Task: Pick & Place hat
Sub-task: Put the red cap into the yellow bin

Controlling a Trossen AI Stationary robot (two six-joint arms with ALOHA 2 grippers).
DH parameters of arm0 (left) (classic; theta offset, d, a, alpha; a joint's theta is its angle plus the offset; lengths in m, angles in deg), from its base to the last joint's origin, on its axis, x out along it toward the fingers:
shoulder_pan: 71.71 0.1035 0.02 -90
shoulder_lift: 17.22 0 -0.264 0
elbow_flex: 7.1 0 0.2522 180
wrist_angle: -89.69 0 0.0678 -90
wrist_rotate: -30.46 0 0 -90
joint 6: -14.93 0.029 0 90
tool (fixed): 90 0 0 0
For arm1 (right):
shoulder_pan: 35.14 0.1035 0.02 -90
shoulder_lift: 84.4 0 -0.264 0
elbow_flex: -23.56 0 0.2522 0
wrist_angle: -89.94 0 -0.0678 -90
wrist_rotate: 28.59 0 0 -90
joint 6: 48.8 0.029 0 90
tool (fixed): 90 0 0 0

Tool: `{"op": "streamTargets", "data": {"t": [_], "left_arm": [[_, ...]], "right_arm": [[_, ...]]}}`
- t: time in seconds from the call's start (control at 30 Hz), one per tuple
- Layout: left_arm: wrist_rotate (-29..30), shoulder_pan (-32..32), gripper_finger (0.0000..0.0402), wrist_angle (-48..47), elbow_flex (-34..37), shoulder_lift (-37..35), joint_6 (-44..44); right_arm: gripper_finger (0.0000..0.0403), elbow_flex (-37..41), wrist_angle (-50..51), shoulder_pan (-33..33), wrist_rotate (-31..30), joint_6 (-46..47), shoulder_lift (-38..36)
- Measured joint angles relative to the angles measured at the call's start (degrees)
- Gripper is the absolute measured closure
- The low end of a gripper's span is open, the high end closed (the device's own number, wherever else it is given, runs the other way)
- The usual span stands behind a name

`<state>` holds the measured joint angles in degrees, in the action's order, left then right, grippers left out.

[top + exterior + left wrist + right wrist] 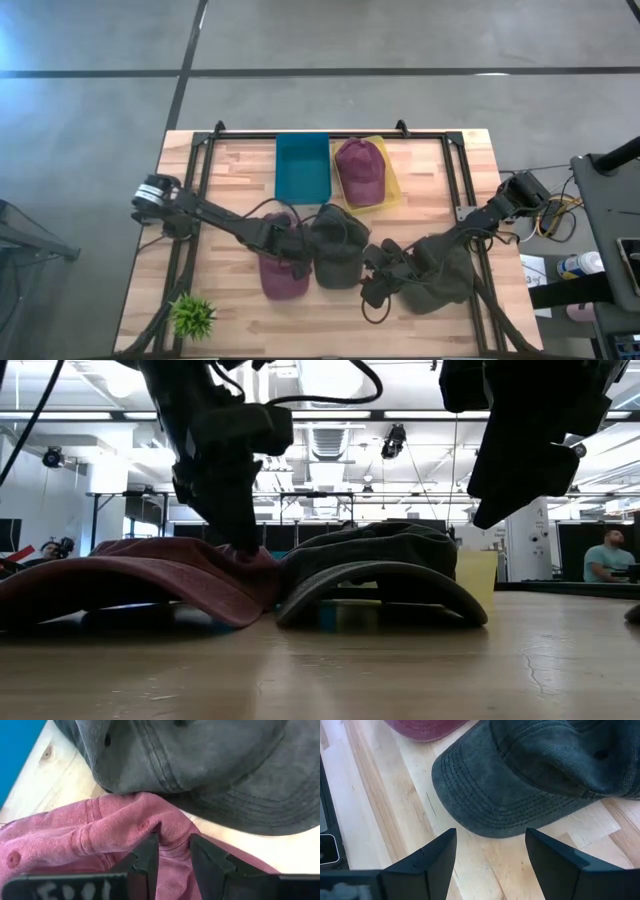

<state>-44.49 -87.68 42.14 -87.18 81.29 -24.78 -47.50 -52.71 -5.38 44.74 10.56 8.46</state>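
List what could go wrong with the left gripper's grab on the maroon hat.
1. The left gripper is closing on only a small fold of the maroon hat; the fabric may slip out on lifting.
2. The dark hat touches the maroon one at that fold and may get dragged along.

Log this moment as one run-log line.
left gripper: closing on maroon hat | right gripper: open, beside dark hat | yellow bin: holds second maroon hat

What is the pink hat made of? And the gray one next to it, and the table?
The pink hat looks like soft washed cotton: it bunches into folds between the left gripper's open fingers. The gray hat looks like faded, sturdier cotton twill, with stitched rows along its brim. The table looks like pale wood; grain lines show.
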Motion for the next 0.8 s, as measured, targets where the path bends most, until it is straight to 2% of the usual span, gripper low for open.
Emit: {"op": "streamTargets", "data": {"t": [0.3, 0.4, 0.53, 0.7, 0.8], "left_arm": [[-0.33, 0.97, 0.0306, 3.16, 0.0, 0.4, 1.98], [-0.92, 1.87, 0.0332, 4.71, 0.0, 0.4, 3.35], [-0.98, 3.35, 0.0389, 4.85, 0.02, 0.4, 5.25], [-1.16, 4.42, 0.0398, 4.09, -0.46, -0.57, 6.54], [-2.84, 4.39, 0.0399, 2.7, -2.27, -3.5, 6.91]], "right_arm": [[0.0172, 0.0, 0.03, 0.0, 0.0, -0.83, 0.02], [0.0172, 0.0, 0.03, 0.0, 0.01, -1.09, 0.02], [0.0172, 0.0, 0.03, 0.0, 0.02, -1.07, 0.02], [0.0172, 0.0, 0.05, 0.07, 0.07, -1.11, -0.01], [0.0172, 0.0, 0.07, 0.15, 0.11, -2.05, -0.59]]}}
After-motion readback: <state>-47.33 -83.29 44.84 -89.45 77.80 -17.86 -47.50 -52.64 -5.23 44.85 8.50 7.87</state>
